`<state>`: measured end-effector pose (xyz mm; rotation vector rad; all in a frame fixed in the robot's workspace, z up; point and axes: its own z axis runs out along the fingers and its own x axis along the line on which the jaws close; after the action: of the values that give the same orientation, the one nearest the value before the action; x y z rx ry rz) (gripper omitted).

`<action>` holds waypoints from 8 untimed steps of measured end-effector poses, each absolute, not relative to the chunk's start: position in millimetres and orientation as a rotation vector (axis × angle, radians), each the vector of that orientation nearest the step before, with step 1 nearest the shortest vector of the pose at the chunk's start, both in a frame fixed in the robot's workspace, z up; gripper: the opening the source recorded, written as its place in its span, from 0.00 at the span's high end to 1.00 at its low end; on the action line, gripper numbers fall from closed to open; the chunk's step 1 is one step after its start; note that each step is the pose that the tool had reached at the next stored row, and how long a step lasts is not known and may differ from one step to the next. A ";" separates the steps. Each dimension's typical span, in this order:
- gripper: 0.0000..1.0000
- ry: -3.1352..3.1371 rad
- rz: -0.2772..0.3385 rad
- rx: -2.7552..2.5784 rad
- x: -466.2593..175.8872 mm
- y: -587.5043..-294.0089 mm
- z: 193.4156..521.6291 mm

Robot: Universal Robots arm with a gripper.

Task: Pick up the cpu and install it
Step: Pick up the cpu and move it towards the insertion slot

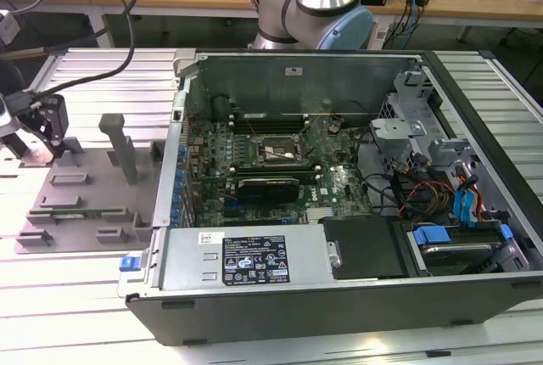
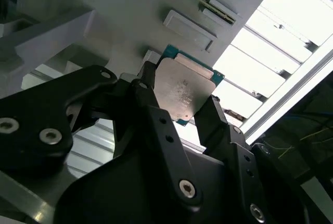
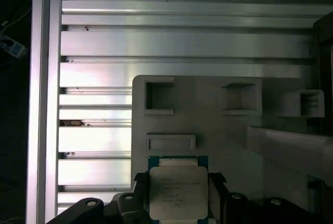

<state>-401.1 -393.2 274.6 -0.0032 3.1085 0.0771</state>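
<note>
In the exterior view, the gripper [image 1: 38, 137] hangs over the grey fixture tray [image 1: 93, 188] at the tray's edge toward the exterior view's left. The tray lies on the slatted metal table [image 1: 68, 301], just beside the open computer case [image 1: 254, 263]. The case sits toward the exterior view's right of the tray, and the black socket frame [image 1: 276, 151] shows on the board inside it.

In the second wrist view, the cpu [image 2: 184, 91] is a small flat square. Its dull silvery metal top is faintly marked, and a thin green board edge peeks out along two of its sides. The gripper [image 2: 182, 101] is clenched on it. The black fingers [image 2: 156, 117] press against two opposite edges, so the jaws stand only as wide as the chip. The grey tray [image 2: 130, 5] lies behind it.

In the first wrist view, the cpu [image 3: 178, 191] lies flat-faced toward the camera with its green rim showing at the far edge. It is gripped in the gripper [image 3: 178, 188], with one of the fingers [image 3: 216, 190] tight on each side. It sits over the tray [image 3: 208, 125] near a corner, just beside a shallow rectangular outline [image 3: 171, 142]. It does not rest on the tray but is raised clear of it.
</note>
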 end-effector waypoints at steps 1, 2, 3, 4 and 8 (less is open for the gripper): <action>0.45 3.109 0.077 -0.003 -401.1 -393.2 275.8; 0.45 3.109 0.077 -0.003 -401.1 -393.2 277.3; 0.45 3.109 0.077 -0.003 -401.1 -393.2 278.4; 0.45 3.109 0.077 -0.003 -401.1 -393.3 279.4; 0.45 3.109 0.077 -0.003 -401.1 -393.3 282.5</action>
<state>-401.1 -393.3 282.5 -0.0032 3.1087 0.0769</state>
